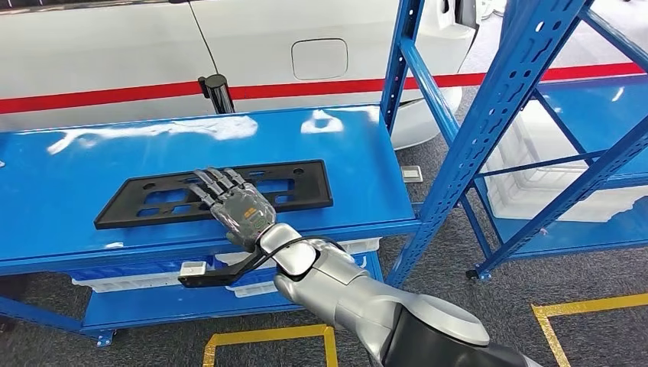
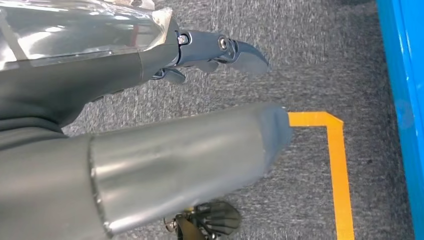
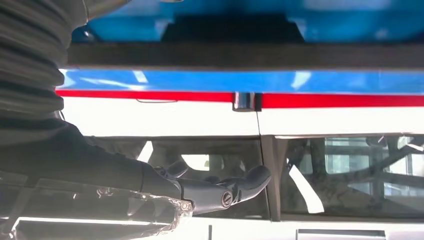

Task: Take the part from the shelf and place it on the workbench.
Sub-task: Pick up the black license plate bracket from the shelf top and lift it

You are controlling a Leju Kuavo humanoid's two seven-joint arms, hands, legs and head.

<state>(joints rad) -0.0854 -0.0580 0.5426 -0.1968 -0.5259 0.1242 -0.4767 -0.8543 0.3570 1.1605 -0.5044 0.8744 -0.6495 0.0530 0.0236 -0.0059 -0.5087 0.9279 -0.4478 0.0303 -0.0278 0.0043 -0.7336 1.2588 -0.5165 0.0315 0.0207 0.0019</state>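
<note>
Holding our right hand, fingers open and gripping nothing, above the black plastic license-plate bracket, we judge it light, stiff; grip its near long edge.

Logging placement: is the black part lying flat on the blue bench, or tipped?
Flat: the black part lies full-length on the bench, the right hand over it.

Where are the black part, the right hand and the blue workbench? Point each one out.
black part (image 1: 137, 200): head view, on its flat left section.
right hand (image 1: 237, 205): head view, on the back of the hand, over the part.
blue workbench (image 1: 115, 157): head view, on the bare top behind the part.
</note>
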